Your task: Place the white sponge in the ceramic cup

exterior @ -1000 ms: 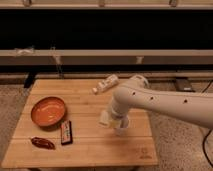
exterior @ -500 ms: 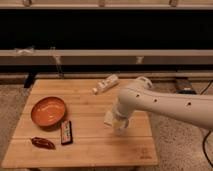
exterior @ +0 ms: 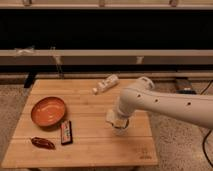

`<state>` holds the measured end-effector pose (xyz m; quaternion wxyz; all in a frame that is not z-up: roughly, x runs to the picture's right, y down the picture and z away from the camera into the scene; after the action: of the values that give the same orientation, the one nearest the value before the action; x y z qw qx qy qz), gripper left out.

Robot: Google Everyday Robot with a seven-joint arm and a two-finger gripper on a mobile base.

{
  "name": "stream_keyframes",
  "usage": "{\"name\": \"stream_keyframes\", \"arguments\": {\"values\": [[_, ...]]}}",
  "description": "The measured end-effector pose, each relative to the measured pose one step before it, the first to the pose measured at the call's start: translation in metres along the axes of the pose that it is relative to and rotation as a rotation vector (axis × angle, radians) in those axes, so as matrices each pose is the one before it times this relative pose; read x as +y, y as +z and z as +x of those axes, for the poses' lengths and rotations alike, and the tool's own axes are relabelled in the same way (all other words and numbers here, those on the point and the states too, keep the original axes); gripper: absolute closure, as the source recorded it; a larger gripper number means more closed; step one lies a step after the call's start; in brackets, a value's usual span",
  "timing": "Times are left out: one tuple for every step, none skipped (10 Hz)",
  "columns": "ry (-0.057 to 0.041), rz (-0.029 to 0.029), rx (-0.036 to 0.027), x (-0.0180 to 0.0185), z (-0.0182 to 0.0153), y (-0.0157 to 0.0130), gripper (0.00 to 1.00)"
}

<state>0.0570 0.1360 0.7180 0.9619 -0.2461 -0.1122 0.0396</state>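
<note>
My gripper (exterior: 118, 123) hangs down from the white arm over the right-middle of the wooden table (exterior: 90, 145). It is shut on the white sponge (exterior: 110, 116), a small off-white block that shows at the gripper's left side. The ceramic cup (exterior: 120, 131) is a small white round shape directly under the gripper, mostly hidden by it. I cannot tell whether the sponge touches the cup.
An orange bowl (exterior: 48, 111) sits at the table's left. A dark flat packet (exterior: 66, 132) and a red-brown item (exterior: 42, 143) lie in front of it. A white capped bottle (exterior: 105, 84) lies at the back. The table's right edge is close to the arm.
The gripper and the sponge have shifted a little to the right and come to rest over the cup. Nothing else on the table has moved.
</note>
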Motion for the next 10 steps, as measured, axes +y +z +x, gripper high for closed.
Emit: {"name": "stream_keyframes", "arguments": {"values": [[-0.00007, 0.00388, -0.00089, -0.00177, 0.00191, 0.00079, 0.80], [0.00157, 0.00436, -0.00328, -0.00174, 0.00210, 0.00095, 0.70], [0.00639, 0.01214, -0.01687, -0.00235, 0.00085, 0.00035, 0.58], [0.00419, 0.00572, -0.01308, -0.00079, 0.00099, -0.00030, 0.51], [0.00305, 0.00506, -0.00634, -0.00086, -0.00035, -0.00046, 0.41], [0.00011, 0.00434, -0.01681, -0.00103, -0.00452, 0.00076, 0.28], [0.00308, 0.00402, -0.00903, -0.00077, -0.00002, 0.00006, 0.23], [0.00253, 0.00374, -0.01255, -0.00082, -0.00147, 0.00023, 0.20], [-0.00356, 0.00058, -0.01416, -0.00092, -0.00504, 0.00148, 0.20], [0.00007, 0.00151, -0.00836, -0.00068, -0.00191, 0.00024, 0.20]]}}
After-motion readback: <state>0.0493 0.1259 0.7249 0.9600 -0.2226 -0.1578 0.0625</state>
